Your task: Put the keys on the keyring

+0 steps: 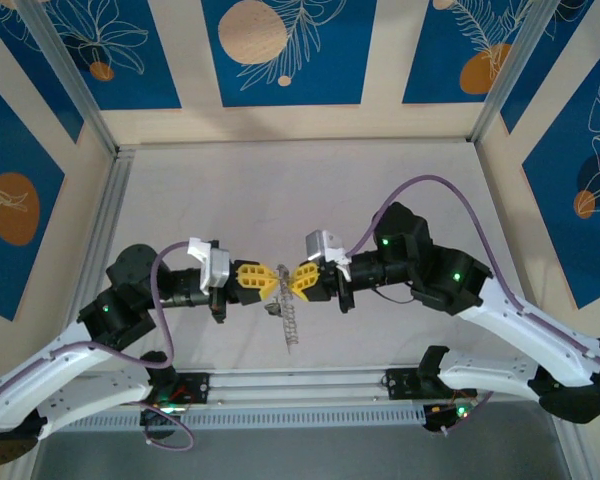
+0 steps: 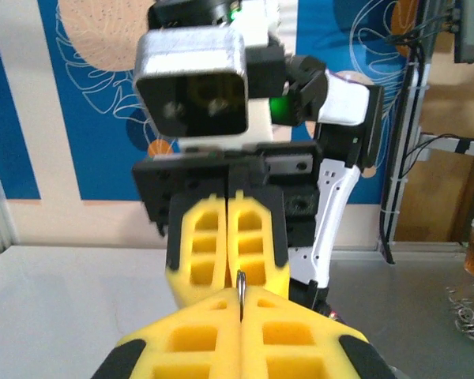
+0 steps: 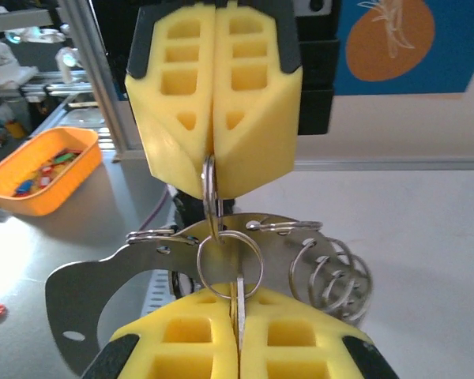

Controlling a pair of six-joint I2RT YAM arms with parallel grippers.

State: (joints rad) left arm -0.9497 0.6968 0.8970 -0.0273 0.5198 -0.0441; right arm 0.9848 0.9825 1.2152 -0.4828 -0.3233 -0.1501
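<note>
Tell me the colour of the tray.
Orange; the tray shows best in the right wrist view.

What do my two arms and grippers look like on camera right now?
The left arm and right arm are white-shelled with black joint housings and green lights. A purple cable loops along each. The left gripper and right gripper each carry two chunky yellow fingers with cut-out windows on a black base, with a silver-grey camera block behind.

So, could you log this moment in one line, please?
left gripper: shut on keyring | right gripper: shut on linked ring | ring chain alongside
</note>
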